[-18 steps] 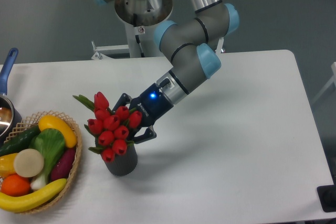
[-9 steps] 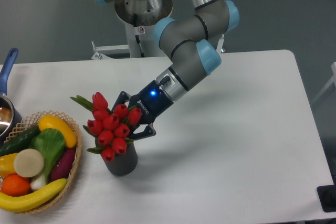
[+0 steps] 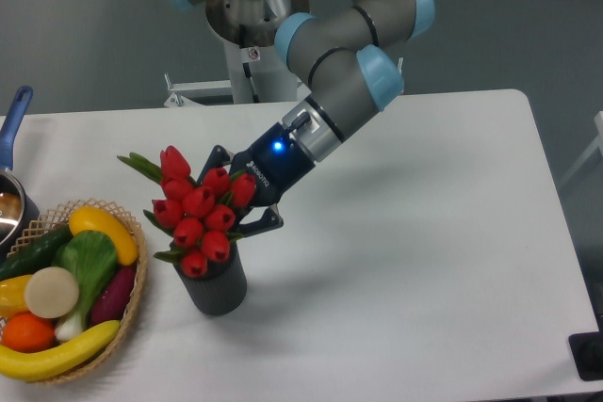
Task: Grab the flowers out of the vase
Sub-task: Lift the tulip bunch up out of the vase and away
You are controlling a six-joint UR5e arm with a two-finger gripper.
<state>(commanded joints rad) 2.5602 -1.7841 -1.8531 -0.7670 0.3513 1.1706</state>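
The flowers (image 3: 193, 216), a bunch of red tulip buds with green leaves, lean up and to the left out of the vase (image 3: 219, 289), a small dark grey cylinder on the white table. The stems still reach down into the vase mouth. My gripper (image 3: 231, 206) comes in from the right at a slant. It is shut on the flowers just behind the buds, one finger above the bunch and one below. The buds hide the fingertips and the stems.
A wicker basket (image 3: 141, 275) of toy fruit and vegetables sits close to the left of the vase. A pot with a blue handle (image 3: 13, 118) is at the far left edge. The arm's base (image 3: 254, 16) stands behind the table.
The gripper and the flower bunch have moved up and slightly left together. The lowest buds now stand a little higher above the vase rim. The vase has stayed in place.
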